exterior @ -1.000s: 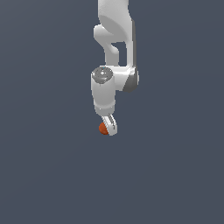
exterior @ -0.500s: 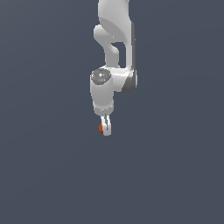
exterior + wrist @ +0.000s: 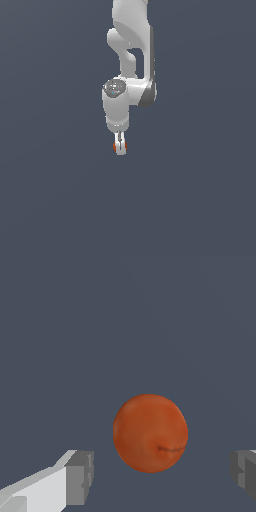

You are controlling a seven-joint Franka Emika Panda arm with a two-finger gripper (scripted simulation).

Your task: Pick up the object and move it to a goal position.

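White two-fingered tool [image 3: 120, 148] points straight down from the bent white arm [image 3: 131, 55], its fingers [image 3: 75, 478] spread apart; the small mottled orange-red ball [image 3: 150, 433] sits between them, untouched, above plain dark grey table [image 3: 55, 200].

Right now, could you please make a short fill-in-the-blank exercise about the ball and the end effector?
1. The ball is ____ in color.
2. In the wrist view, the ball lies ____ the two fingers.
3. In that view, the fingers do ____ touch the ball: gaps show on both sides.
4. The end effector is ____.

Missing words: orange-red; between; not; open
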